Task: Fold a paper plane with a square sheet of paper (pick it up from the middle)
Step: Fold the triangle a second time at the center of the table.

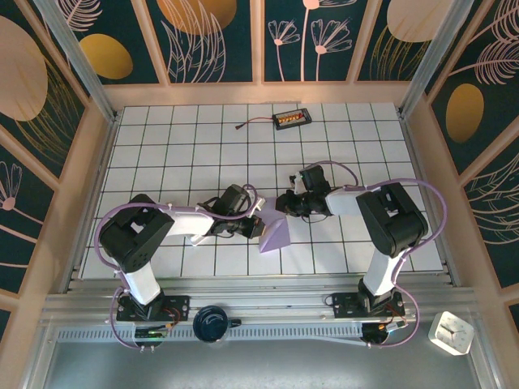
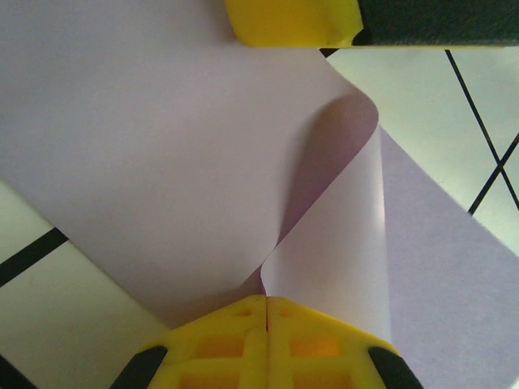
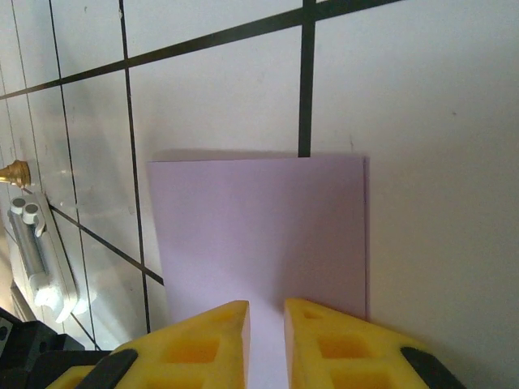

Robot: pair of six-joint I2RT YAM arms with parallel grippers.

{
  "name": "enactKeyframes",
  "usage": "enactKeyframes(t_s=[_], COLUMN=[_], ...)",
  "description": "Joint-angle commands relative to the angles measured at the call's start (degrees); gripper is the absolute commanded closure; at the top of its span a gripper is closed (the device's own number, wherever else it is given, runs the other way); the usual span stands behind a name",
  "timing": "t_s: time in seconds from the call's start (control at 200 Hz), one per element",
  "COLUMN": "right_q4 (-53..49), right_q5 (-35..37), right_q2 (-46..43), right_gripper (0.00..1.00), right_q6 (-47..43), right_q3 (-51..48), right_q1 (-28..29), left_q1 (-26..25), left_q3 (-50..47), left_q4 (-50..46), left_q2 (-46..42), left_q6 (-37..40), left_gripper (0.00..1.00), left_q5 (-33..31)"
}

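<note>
Just standing here looking: a white tiled tabletop (image 1: pixel 162 154) with black grid lines is sitting inside a pale wooden frame (image 1: pixel 259 93), and dark teal wall panels (image 1: pixel 219 40) with gold leaves are leaning in all around.

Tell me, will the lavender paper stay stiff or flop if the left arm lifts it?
Probably floppy: the paper curls over itself close to where the left gripper pinches it. It looks thin and light, lying flat on the tiles elsewhere, so it may sag or flutter.
</note>
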Motion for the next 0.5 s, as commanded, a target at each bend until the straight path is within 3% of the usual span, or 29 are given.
enactKeyframes(t_s=[0.0, 0.285, 0.495], right_q4=[-3.31, -6.03, -5.15], right_q5=[1.73, 2.2, 1.48], right_q2=[-2.99, -8.17, -17.02], right_gripper=[0.79, 0.77, 0.82], right_q6=[-2.37, -2.92, 2.39], right_q3=[1.61, 0.98, -5.57], right_q1=[-0.62, -2.74, -1.53], left_q1=[0.43, 0.36, 0.36], left_q3=[-0.65, 0.56, 0.92], left_q4=[-6.6, -8.54, -9.54], left_q2=[2.94, 3.97, 4.72], left_q6=[1.74, 1.85, 1.38], left_gripper=[1.0, 1.0, 1.0], left_q5=[-5.36, -5.97, -6.37])
